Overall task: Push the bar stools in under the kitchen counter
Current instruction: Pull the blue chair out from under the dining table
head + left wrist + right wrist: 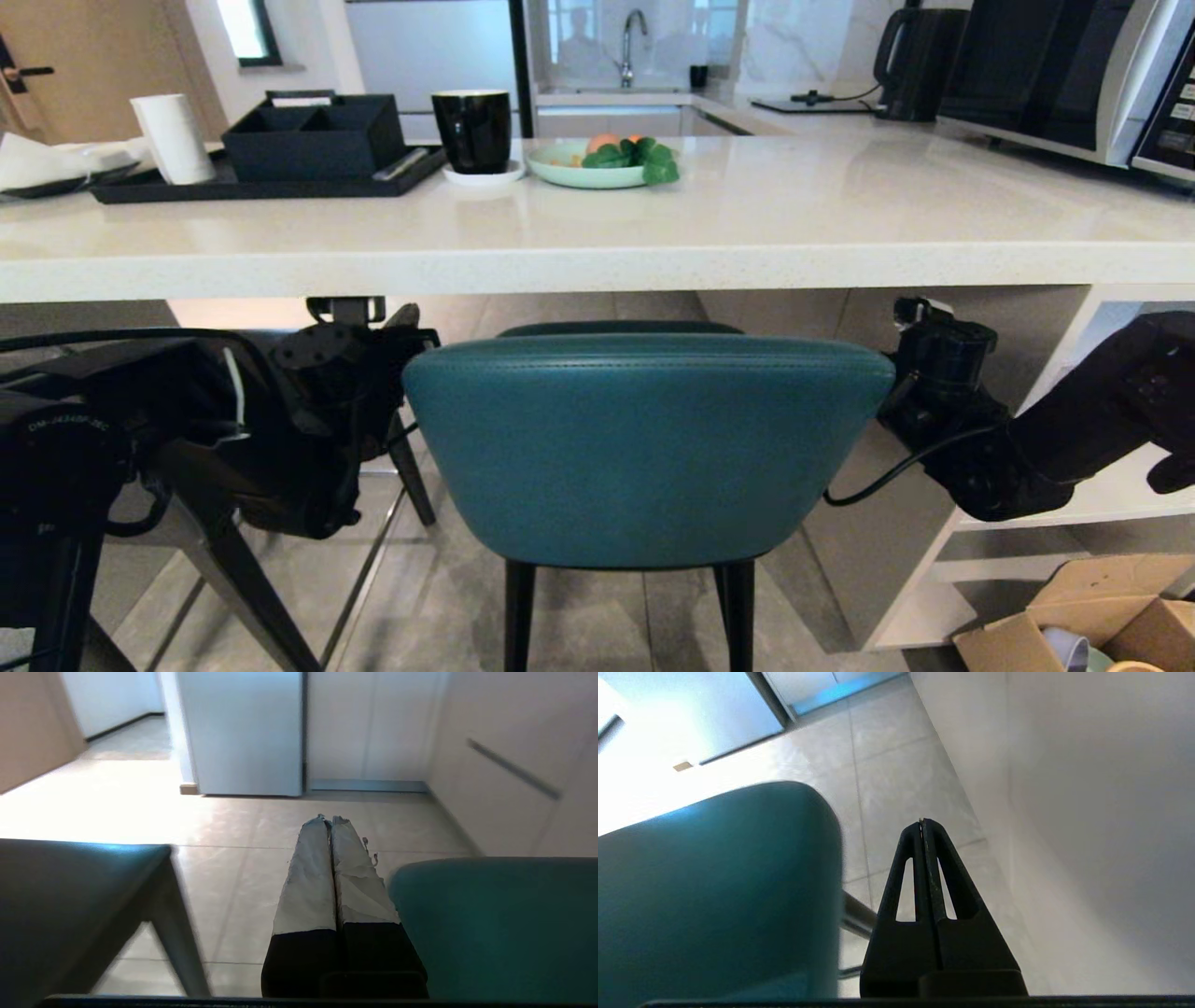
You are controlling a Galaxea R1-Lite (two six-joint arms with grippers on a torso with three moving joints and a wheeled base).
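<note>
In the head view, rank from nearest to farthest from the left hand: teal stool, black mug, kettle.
1. Teal curved-back stool, right beside the left hand.
2. Glossy black mug, on the counter above.
3. Black electric kettle, on the far right.

The left tool [329,821] reaches forward between two stools: the curved-back stool [644,448] just to its right, the straight-legged stool [70,896] to its left. The right tool [922,823] sits on the curved-back stool's other side (the slab end leg [1064,812] stands at its right). Both tools lie below the worktop [597,233], floor [233,826] ahead.
</note>
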